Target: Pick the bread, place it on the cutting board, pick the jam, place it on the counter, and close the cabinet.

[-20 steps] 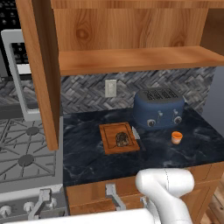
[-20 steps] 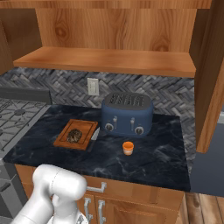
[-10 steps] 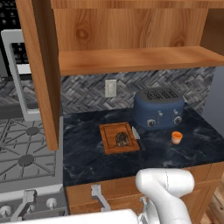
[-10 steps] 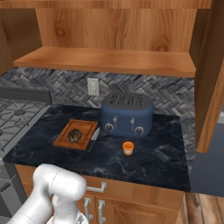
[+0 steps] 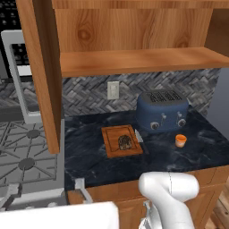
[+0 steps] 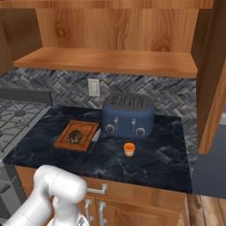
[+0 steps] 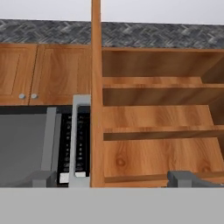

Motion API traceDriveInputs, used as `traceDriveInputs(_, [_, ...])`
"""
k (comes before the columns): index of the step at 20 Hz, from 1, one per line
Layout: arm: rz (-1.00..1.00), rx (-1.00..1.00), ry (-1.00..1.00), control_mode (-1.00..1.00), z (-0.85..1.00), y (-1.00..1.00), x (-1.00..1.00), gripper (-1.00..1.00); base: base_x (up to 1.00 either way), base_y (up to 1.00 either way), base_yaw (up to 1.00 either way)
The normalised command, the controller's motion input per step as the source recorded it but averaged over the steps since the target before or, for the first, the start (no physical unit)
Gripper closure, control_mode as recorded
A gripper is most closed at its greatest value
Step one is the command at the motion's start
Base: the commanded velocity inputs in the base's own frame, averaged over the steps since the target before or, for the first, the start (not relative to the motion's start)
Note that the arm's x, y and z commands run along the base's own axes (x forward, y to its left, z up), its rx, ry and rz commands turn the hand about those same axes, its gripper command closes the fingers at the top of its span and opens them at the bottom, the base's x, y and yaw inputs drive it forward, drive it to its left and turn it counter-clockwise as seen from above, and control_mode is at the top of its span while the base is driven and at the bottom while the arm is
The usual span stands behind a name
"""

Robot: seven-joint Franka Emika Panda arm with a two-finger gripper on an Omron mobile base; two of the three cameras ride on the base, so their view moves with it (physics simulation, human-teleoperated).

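Note:
The bread (image 5: 125,142) (image 6: 75,136) lies on the cutting board (image 5: 112,151) (image 6: 89,129), left of centre on the counter (image 5: 89,163) (image 6: 165,152). The jam (image 5: 180,140) (image 6: 129,149) stands upright on the counter in front of the toaster. Above them the cabinet (image 5: 134,60) (image 6: 110,59) is open. Its left door (image 5: 42,76) (image 7: 96,96) juts out edge-on, and its right door (image 6: 214,88) does too. My gripper (image 5: 47,188) (image 7: 116,179) is low at the counter's front left and points up at the cabinet. It is open and holds nothing.
A blue toaster (image 5: 162,111) (image 6: 129,115) stands at the back of the counter. The gas stove (image 5: 24,154) is to the left, with a microwave (image 7: 30,144) above it. A small knife (image 5: 138,135) lies beside the board. A wall outlet (image 6: 93,87) sits on the backsplash.
My hand has drifted left along the counter's front and risen a little into the left base view. The bread, jam and cabinet doors have not moved.

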Motion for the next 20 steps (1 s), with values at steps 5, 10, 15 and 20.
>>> traceDriveInputs(5, [0.0, 0.0, 0.0, -1.0, 0.0, 0.21, 0.29, -1.0, 0.0, 0.0, 0.0])
traceDriveInputs(10, [0.0, 0.0, 0.0, -1.0, 0.0, 0.18, 0.35, -1.0, 0.0, 0.0, 0.0])
traceDriveInputs(15, [-0.01, 0.0, 0.0, -1.0, 0.0, 0.19, 0.36, -1.0, 0.0, 0.0, 0.0])
traceDriveInputs(20, [-0.01, 0.0, 0.0, -1.0, 0.0, 0.2, 0.27, -1.0, 0.0, 0.0, 0.0])
